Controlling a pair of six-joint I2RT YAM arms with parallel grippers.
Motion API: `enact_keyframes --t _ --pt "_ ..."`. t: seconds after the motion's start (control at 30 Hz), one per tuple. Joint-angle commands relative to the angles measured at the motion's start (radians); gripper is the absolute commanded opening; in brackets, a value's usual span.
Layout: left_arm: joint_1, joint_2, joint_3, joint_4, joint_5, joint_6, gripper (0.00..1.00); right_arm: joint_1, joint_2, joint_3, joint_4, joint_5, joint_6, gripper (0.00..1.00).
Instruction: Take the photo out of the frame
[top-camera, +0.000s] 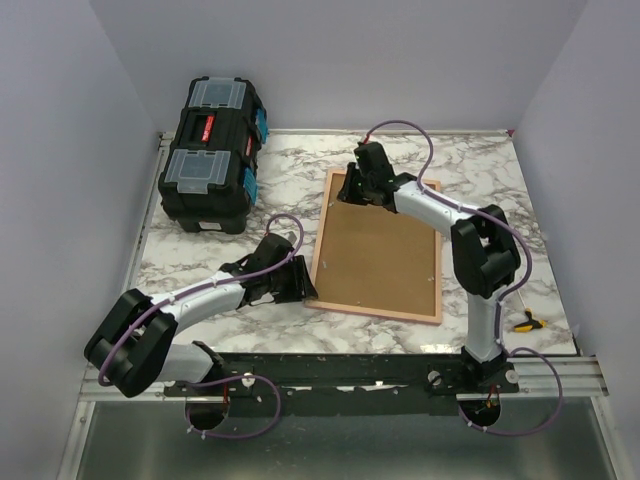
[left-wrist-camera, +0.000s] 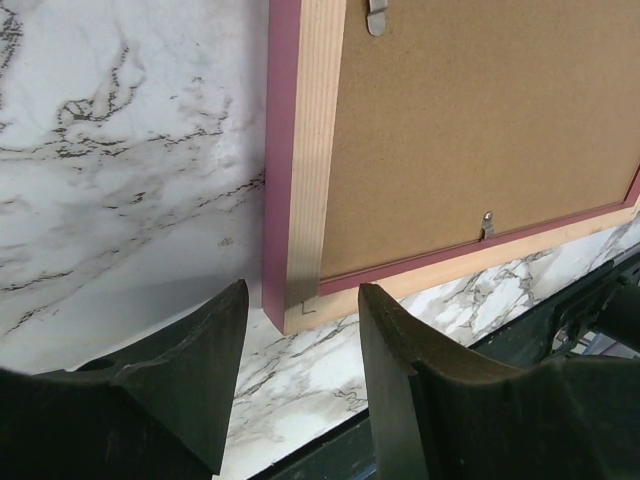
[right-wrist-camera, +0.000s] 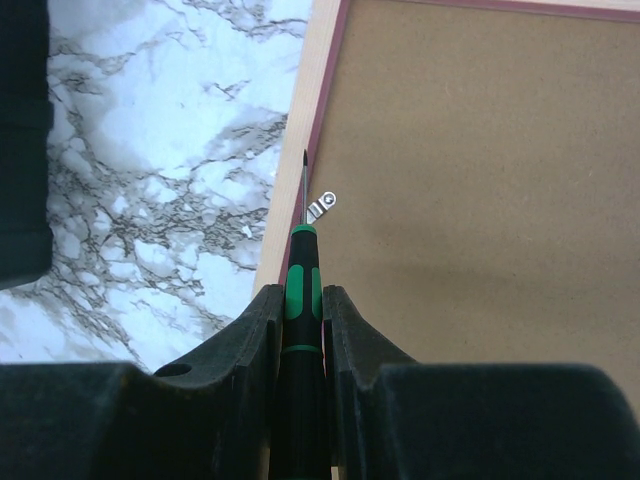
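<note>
a robotics lab test cell: plain pale walls (top-camera: 340, 60) box in a marble-patterned table (top-camera: 480, 165) on three sides, the left arm (top-camera: 200, 298) and right arm (top-camera: 485, 255) are bolted to a metal rail (top-camera: 350, 370) with purple cables (top-camera: 400, 123) looping, and a black toolbox (top-camera: 212, 150) sits in the far corner.

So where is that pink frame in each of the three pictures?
Top view: the frame lies back-up in the middle.
Left wrist: the frame fills the upper right, its corner just beyond the open left gripper.
Right wrist: the frame fills the right side, past the screwdriver in the right gripper.
Shared landmark: the marble table.
</note>
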Motion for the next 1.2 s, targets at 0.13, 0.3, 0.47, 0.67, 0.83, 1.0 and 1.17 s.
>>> enact_keyframes --t 0.13,0.3,0.47,0.67,0.83,1.0,1.17 --pt "-0.004 0.001 0.009 0.035 0.001 0.018 0.49 0.001 0.047 0.034 -0.017 0.017 -0.001 0.01" --pt "-0.004 0.01 0.013 0.037 0.003 0.016 0.49 0.001 0.076 0.041 -0.023 -0.016 0.006 0.01" --pt "-0.005 0.012 0.015 0.035 0.003 0.014 0.49 0.001 0.082 0.023 -0.01 -0.057 0.006 0.01" --pt "-0.005 0.019 0.019 0.036 0.005 0.013 0.49 0.002 0.072 -0.013 -0.006 -0.096 0.004 0.01" --pt "-0.005 0.024 0.024 0.037 0.003 0.013 0.49 0.011 0.038 -0.057 -0.006 -0.099 0.005 0.01" --pt "-0.004 0.031 0.025 0.036 0.001 0.011 0.49 0.024 0.019 -0.088 -0.024 -0.075 0.003 0.01" --pt "-0.004 0.024 0.018 0.035 -0.002 0.008 0.49 0.028 -0.013 -0.122 -0.029 -0.067 0.008 0.01"
